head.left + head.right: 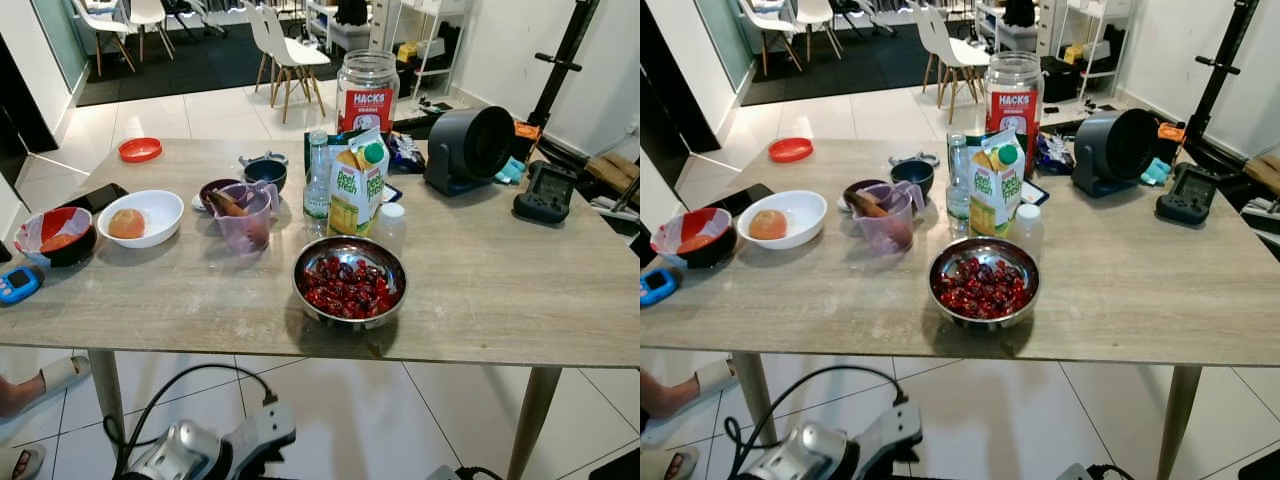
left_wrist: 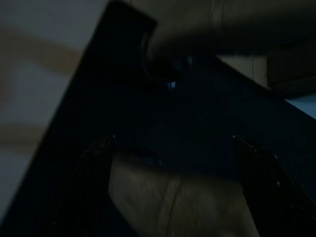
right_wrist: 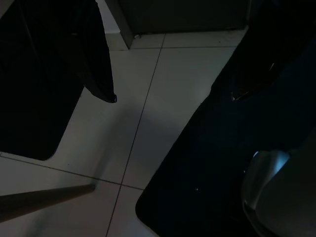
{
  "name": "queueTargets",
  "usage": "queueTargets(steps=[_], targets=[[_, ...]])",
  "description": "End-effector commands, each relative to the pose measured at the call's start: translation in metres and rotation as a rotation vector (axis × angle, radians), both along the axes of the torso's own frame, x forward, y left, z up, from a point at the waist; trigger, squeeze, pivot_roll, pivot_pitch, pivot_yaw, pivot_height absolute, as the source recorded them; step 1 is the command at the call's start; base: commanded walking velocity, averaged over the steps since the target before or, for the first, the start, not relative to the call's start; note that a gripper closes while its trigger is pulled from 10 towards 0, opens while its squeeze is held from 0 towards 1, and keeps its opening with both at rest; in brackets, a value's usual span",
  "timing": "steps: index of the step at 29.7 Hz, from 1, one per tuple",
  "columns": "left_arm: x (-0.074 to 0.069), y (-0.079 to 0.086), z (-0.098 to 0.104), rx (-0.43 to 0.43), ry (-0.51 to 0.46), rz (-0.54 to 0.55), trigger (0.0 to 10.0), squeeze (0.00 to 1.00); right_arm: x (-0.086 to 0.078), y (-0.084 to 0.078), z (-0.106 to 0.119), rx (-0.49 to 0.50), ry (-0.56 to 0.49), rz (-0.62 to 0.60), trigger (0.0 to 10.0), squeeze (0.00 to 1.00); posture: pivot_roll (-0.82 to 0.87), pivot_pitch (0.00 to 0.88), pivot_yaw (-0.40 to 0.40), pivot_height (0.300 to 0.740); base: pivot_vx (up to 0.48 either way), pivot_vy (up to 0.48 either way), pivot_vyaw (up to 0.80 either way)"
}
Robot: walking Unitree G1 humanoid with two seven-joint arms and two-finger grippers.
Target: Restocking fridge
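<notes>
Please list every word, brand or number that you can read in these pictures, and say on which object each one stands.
"HACKS" on the red label of the large candy jar.
"Peel Fresh" on the green and yellow juice carton; its smaller print is too blurred to read.
The water bottle label is too small to read.
The screens of the black device and the blue device are unreadable.

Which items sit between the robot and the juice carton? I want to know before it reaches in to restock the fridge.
The steel bowl of red fruit stands at the table's near edge, directly in front of the juice carton, with a small white-capped bottle beside the carton. The left gripper and right gripper hang low, below the tabletop.
</notes>
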State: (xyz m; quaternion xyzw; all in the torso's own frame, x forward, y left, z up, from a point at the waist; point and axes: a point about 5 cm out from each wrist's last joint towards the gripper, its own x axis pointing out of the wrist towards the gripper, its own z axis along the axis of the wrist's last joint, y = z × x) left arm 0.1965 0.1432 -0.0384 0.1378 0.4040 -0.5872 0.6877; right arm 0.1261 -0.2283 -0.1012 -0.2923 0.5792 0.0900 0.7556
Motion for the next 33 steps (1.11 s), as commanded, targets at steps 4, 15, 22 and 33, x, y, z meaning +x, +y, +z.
queueTargets(steps=[4,15,22,33], targets=[[-0.015,0.027,-0.021,0.170,0.062,0.101,10.0,0.00,0.007,0.000,0.002,-0.004,-0.029,-0.013,10.0,0.00,0.03,0.000,0.019,0.740,0.000,0.000,0.00],[-0.058,0.067,-0.052,0.437,0.119,0.444,10.0,0.00,0.031,-0.021,0.017,-0.063,-0.160,-0.164,10.0,0.00,0.03,0.000,0.017,0.740,0.000,0.000,0.00],[-0.093,0.071,-0.066,0.504,0.202,0.617,10.0,0.00,0.036,-0.062,0.034,-0.196,-0.241,-0.387,10.0,0.00,0.03,0.000,0.014,0.740,0.000,0.000,0.00],[-0.129,0.071,-0.077,0.565,0.264,0.845,10.0,0.00,0.036,-0.133,0.075,-0.358,-0.460,-0.808,10.0,0.00,0.04,0.000,0.002,0.740,0.000,0.000,0.00]])
